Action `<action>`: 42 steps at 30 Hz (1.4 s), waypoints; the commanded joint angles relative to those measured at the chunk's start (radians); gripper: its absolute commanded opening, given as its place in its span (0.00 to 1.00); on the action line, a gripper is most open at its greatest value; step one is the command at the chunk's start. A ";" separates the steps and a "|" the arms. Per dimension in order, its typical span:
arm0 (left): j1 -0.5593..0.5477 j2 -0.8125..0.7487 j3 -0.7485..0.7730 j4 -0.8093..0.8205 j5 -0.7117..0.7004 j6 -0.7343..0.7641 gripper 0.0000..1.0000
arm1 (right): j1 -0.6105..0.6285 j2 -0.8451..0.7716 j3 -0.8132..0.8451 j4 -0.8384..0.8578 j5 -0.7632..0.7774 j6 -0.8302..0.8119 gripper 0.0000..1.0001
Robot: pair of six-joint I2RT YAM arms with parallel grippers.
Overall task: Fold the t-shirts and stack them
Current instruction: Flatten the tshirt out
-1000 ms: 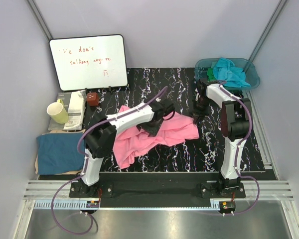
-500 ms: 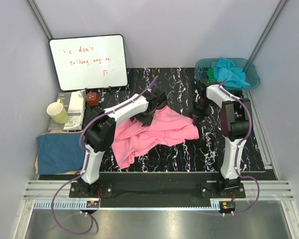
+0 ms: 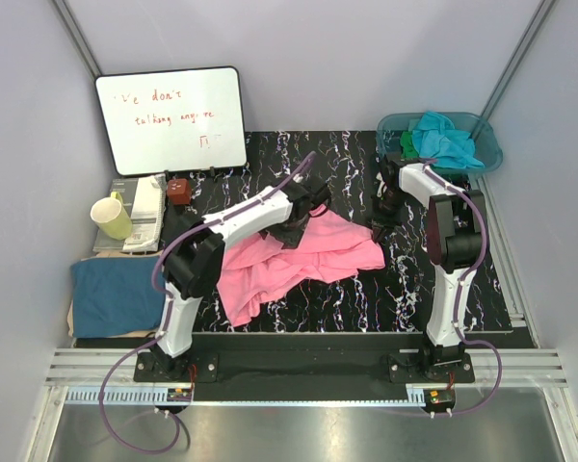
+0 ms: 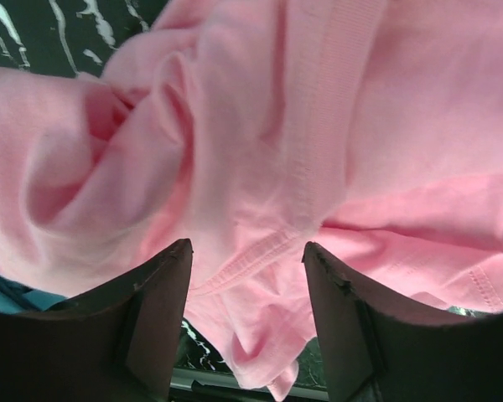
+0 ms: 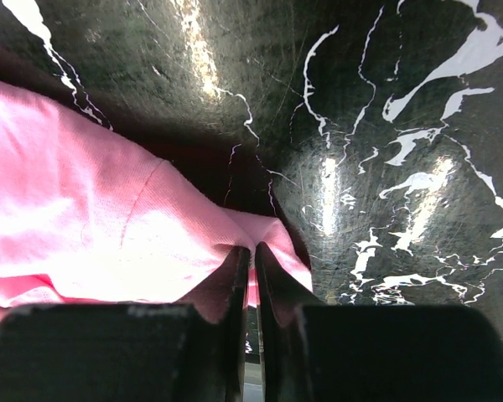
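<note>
Spreading out the pink t-shirt (image 3: 308,258) is the step in hand, judging by how it is lying: bunched and creased in the middle of the counter (image 3: 366,300), not yet flat enough to fold. The right pincer (image 5: 253,251) is clenching the shirt's right-hand corner and pinning it low against the counter. The left pincer (image 4: 247,251) is hanging released over the far edge of the shirt. Its jaws are standing apart on either side of a stitched hem (image 4: 318,151), probably a sleeve or the neckline, though the folds are making that hard to tell. The next move is calling for the left pincer to drop, close on that hem and draw it away from the right one, pulling the cloth taut. Others are waiting: a turquoise t-shirt (image 3: 445,140) and a green t-shirt (image 3: 407,144) are sitting heaped in the basin (image 3: 491,154) at the far right, and a dark blue t-shirt (image 3: 116,294) is lying beside the counter's left edge.
</note>
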State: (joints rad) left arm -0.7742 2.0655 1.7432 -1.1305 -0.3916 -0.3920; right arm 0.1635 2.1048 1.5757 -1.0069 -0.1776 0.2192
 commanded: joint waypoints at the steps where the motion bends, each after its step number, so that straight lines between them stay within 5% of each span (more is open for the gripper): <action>1: -0.023 -0.028 -0.031 0.023 0.042 0.016 0.57 | 0.002 -0.017 0.018 0.013 -0.019 -0.004 0.13; 9: -0.036 0.013 -0.091 0.055 0.013 0.010 0.53 | 0.001 -0.002 0.030 0.011 -0.033 -0.007 0.13; 16: -0.001 0.064 -0.071 0.023 -0.121 -0.025 0.25 | 0.001 -0.002 0.030 0.013 -0.056 -0.007 0.13; 19: 0.042 0.067 -0.059 -0.001 -0.157 -0.038 0.00 | 0.001 -0.003 0.023 0.013 -0.054 -0.007 0.13; 29: 0.185 -0.102 0.120 -0.080 -0.257 -0.004 0.00 | -0.005 -0.063 -0.016 0.013 0.105 0.003 0.00; 40: 0.297 0.125 0.409 -0.110 -0.250 0.085 0.00 | -0.051 -0.072 0.092 -0.005 0.303 0.048 0.00; 42: 0.299 0.198 0.519 -0.106 -0.231 0.119 0.09 | -0.068 -0.068 0.110 -0.025 0.335 0.065 0.00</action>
State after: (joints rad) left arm -0.4862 2.1445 2.0918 -1.2251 -0.6044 -0.3504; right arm 0.1379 2.0869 1.6165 -1.0016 -0.0090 0.2531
